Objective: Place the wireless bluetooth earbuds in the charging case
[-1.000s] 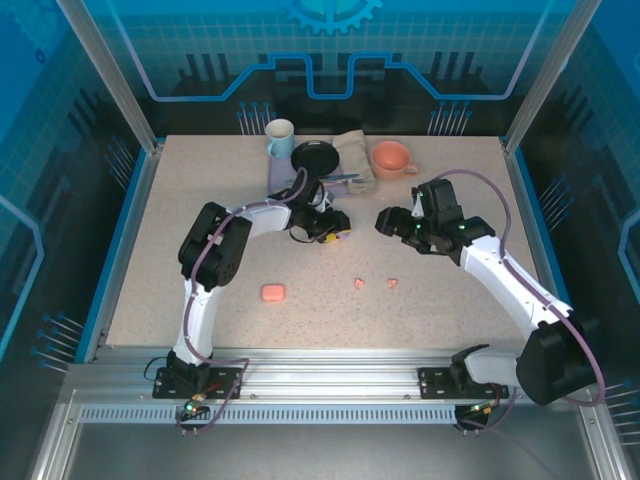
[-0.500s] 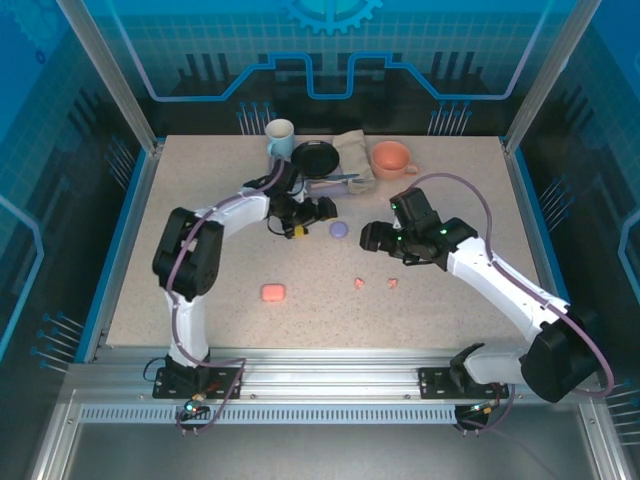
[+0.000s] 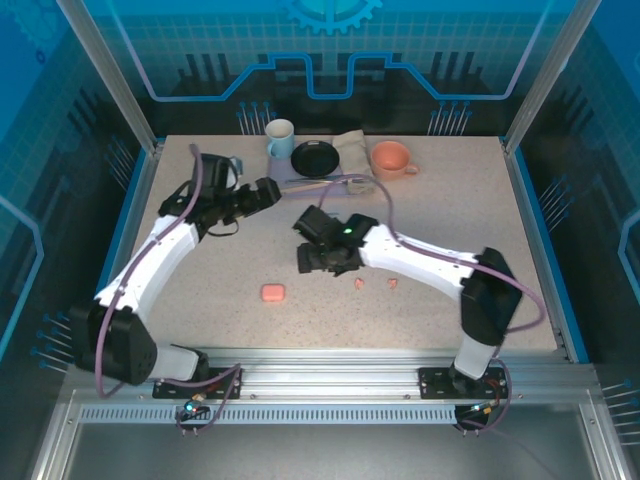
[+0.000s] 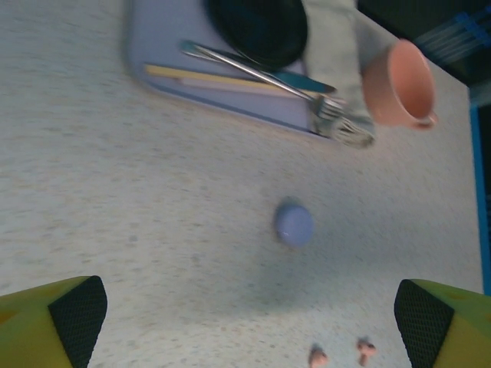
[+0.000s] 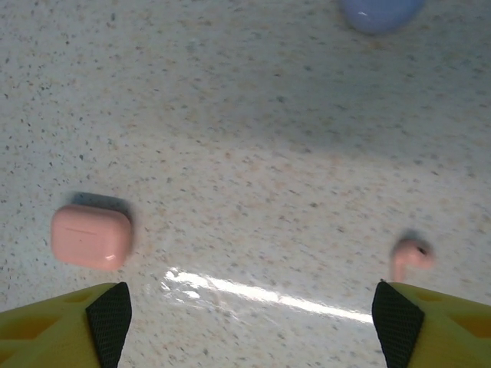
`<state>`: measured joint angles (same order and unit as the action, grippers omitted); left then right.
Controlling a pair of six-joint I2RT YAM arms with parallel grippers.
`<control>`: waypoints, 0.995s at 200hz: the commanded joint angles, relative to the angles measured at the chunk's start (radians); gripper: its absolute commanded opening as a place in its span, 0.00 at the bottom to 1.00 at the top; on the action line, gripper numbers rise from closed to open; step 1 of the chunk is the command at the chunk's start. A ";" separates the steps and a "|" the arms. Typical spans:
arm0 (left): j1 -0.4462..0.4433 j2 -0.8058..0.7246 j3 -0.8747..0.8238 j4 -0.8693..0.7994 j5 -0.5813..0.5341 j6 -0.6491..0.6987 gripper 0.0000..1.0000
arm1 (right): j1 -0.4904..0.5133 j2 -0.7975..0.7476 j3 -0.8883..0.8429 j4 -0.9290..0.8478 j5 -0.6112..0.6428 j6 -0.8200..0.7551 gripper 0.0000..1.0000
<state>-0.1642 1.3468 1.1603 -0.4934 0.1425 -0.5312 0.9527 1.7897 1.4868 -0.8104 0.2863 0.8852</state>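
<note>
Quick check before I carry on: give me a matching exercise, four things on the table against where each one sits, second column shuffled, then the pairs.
Things
1. mug
2. fork
3. pink case
4. lilac case

Places
A. lying across the tray
B. bare table, left of the two pink earbuds
C. bare table, between the tray and the earbuds
D. far edge, right of the cloth

Pairs: 1-D, 2-A, 3-B, 4-C
</note>
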 commanded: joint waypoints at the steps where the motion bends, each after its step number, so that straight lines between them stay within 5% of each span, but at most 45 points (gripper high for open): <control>1: 0.095 -0.069 -0.063 -0.027 -0.051 -0.042 0.99 | 0.059 0.142 0.151 -0.121 0.061 0.061 0.88; 82: 0.340 -0.126 -0.161 0.007 0.130 -0.164 0.99 | 0.154 0.604 0.650 -0.327 0.053 0.186 0.94; 199: 0.373 -0.153 -0.217 0.033 0.149 -0.144 0.99 | 0.193 0.705 0.710 -0.325 -0.001 0.284 0.84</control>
<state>0.1967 1.2190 0.9615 -0.4808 0.2600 -0.6682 1.1236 2.4752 2.1807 -1.1088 0.2974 1.1297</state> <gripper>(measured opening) 0.989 0.859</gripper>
